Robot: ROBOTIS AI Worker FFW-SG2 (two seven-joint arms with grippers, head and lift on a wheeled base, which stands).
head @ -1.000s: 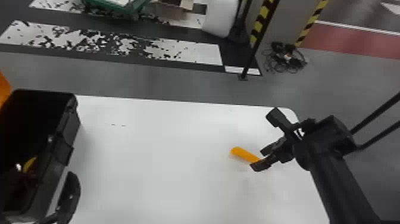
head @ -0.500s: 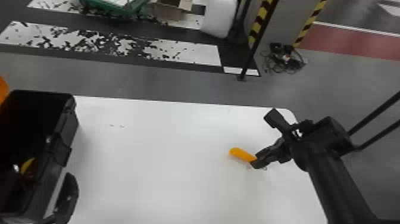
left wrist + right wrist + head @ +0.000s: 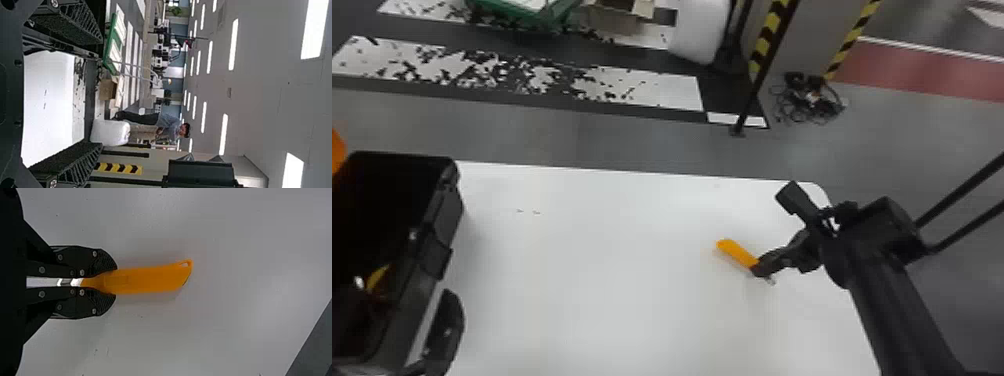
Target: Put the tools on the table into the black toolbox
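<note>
Over the right part of the white table, my right arm slants in from the bottom edge of the head view, bent at the wrist so the hand angles low and leftward. The black toolbox sits open at the table's left. My left gripper has its fingers spread; my right gripper is clenched on the orange-handled tool, its handle sticking out past the tips.
</note>
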